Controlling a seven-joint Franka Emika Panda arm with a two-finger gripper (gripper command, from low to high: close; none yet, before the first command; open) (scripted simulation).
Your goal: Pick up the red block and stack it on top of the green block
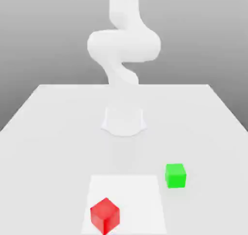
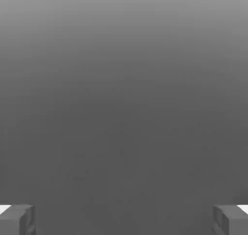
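The red block [image 1: 104, 214] sits nearest to the exterior camera, on a paler square patch [image 1: 126, 200] of the tabletop [image 1: 48, 132], close to that patch's near corner on the exterior view's left. It is turned so that one vertical edge faces the camera, and nothing touches it.

Taking the red block as landmark, the green block [image 1: 175, 175] stands farther back and toward the exterior view's right, well apart from it, just outside the patch's edge. The round base [image 1: 124, 121] of the arm [image 1: 123, 45] is farther still behind the red block, and the arm rises from it and bends out of the picture.

In the hand view the pincer [image 2: 124, 219] is spread wide: its two fingertips [image 2: 17, 218] stand at opposite sides with only plain grey between them, and it holds nothing.

The step in hand, as I judge it, is the reach toward the red block. To do it well, the arm should bring the pincer directly above the block and turn the wrist so that the fingers meet two flat opposite faces, not the corners, since the block lies rotated. It should descend straight and close only when the faces are between the fingers. A slanted grip could twist the block and spoil the later stacking.

No container is on the tabletop; both blocks rest on it directly.
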